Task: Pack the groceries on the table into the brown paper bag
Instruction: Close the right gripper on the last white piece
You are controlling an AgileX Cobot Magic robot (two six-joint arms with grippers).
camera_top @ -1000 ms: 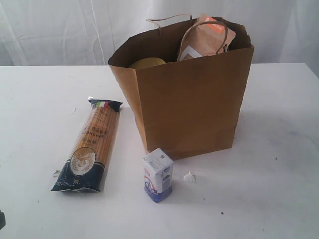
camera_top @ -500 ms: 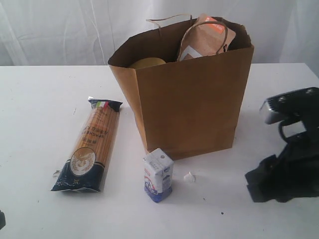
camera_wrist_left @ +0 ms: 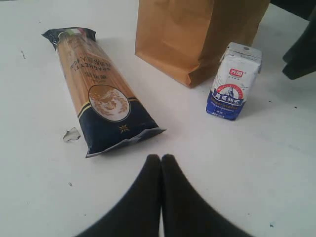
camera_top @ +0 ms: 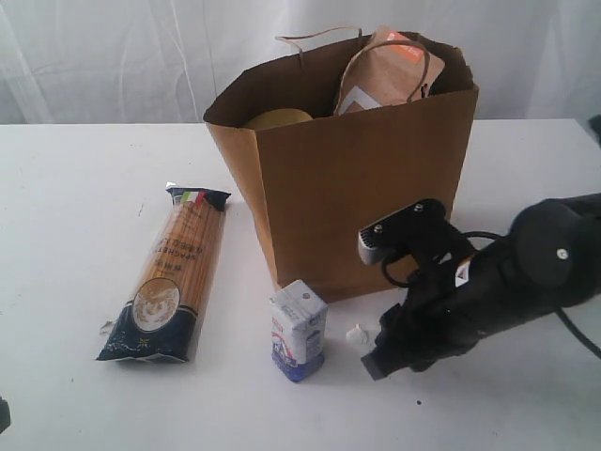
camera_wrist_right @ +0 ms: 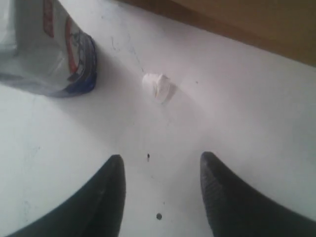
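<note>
Brown paper bag [camera_top: 366, 188] upright on white table [camera_top: 75, 188], pale curtain [camera_top: 113, 56] behind

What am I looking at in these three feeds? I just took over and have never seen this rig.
This is a two-armed robot packing groceries. The wide picture is from a camera off the arms, looking across the white table; the other two are from a camera on each wrist. The left gripper is shut and empty, with the spaghetti packet lying ahead of it. The right gripper is open and empty, aimed at a small white lump beside the small blue-white carton. Behind them stands the brown paper bag, with a brown orange-labelled pouch and a yellow lid showing inside.
</note>
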